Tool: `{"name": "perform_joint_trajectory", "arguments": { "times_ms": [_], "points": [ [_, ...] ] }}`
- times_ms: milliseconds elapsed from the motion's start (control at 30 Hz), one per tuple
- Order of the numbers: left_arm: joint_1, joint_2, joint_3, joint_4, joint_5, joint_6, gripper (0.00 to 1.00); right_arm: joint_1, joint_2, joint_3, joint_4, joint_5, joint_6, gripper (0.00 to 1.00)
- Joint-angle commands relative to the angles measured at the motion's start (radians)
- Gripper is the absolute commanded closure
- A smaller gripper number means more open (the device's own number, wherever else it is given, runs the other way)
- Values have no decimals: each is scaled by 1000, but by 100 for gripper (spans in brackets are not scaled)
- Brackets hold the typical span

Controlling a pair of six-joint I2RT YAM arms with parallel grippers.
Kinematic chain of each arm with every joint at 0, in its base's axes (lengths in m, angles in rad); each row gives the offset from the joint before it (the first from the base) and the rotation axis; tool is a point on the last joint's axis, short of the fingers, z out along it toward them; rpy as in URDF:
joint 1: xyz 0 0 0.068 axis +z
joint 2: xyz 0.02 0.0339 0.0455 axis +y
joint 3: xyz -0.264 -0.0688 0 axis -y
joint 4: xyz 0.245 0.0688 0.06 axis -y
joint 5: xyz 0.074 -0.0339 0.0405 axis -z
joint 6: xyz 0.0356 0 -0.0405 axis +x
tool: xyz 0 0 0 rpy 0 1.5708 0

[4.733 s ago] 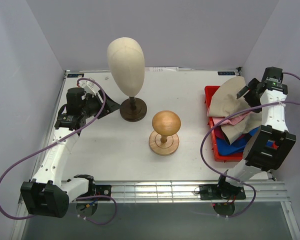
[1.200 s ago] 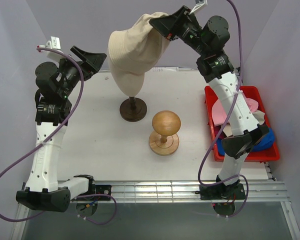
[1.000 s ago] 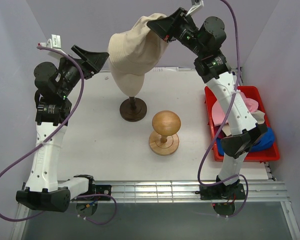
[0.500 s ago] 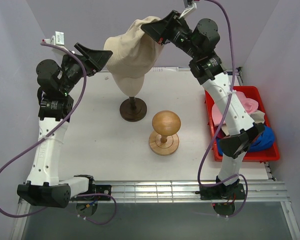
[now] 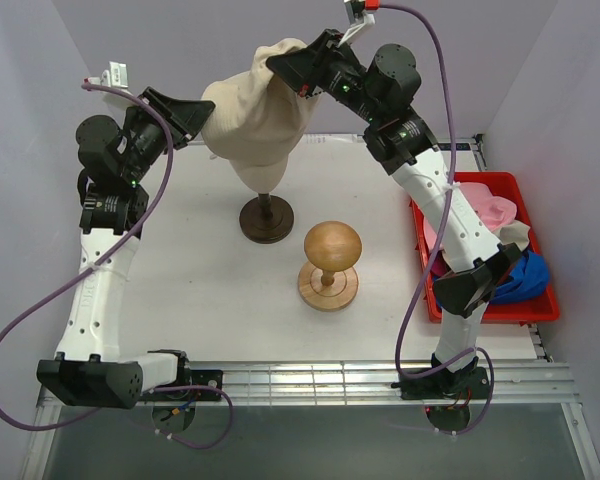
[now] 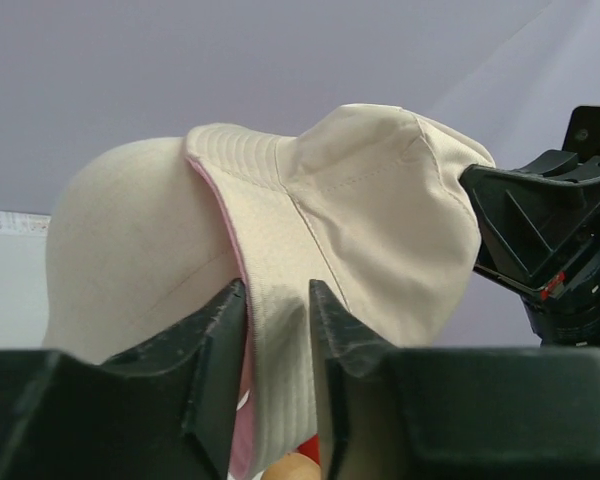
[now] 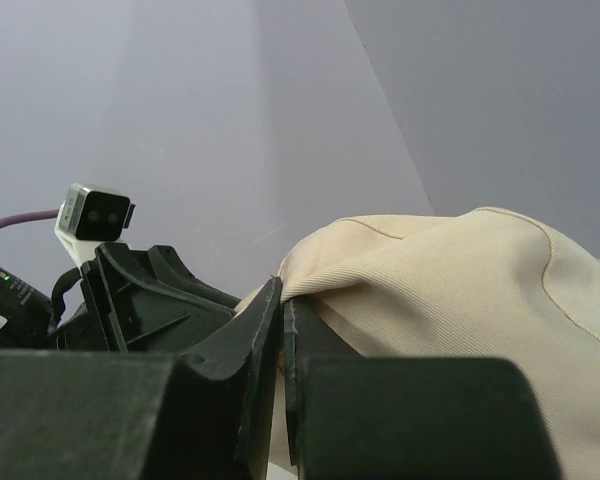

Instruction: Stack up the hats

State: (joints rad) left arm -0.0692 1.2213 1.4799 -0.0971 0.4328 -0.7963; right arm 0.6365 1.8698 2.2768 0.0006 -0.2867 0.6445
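The beige bucket hat hangs over the top of the pale head form, high above the table. My right gripper is shut on a fold of its fabric at the upper right, seen close up as a pinch on the hat. My left gripper is at the hat's left side. Its jaws have closed in on the stitched brim of the hat, with pink lining showing beside the head form. A light pink hat and a blue cap lie in the red bin.
The head form stands on a dark round base at the back middle of the table. A round brown wooden stand sits just in front of it. The red bin is along the right edge, partly behind the right arm.
The right gripper has shifted left with the beige hat, drawing it further over the head form. The left jaws, wide open before, have closed in on the brim.
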Motion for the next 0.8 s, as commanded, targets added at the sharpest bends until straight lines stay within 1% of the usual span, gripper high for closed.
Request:
{"name": "perform_joint_trajectory", "arguments": {
  "times_ms": [0, 67, 133, 300, 433, 567, 767],
  "points": [
    [2, 1, -6, 14, -19, 20, 62, 12, 5, 20, 44, 24, -39, 92],
    [3, 4, -13, 14, -28, 25, 66, 14, 6, 18, 41, 26, -43, 92],
    [3, 6, -18, 11, -40, 32, 78, 15, 9, 12, 41, 26, -46, 92],
    [16, 10, -30, -6, -95, 39, 100, 22, 17, 1, 38, 27, -60, 92],
    [29, 17, -49, -16, -146, 31, 100, 25, 8, -22, 35, 37, -74, 92],
    [52, 29, -82, 10, -164, 2, 100, 25, 2, -56, 32, 40, -83, 92],
    [75, 49, -139, 45, -167, -44, 100, 26, -14, -100, 30, 41, -100, 84]
  ]
}}
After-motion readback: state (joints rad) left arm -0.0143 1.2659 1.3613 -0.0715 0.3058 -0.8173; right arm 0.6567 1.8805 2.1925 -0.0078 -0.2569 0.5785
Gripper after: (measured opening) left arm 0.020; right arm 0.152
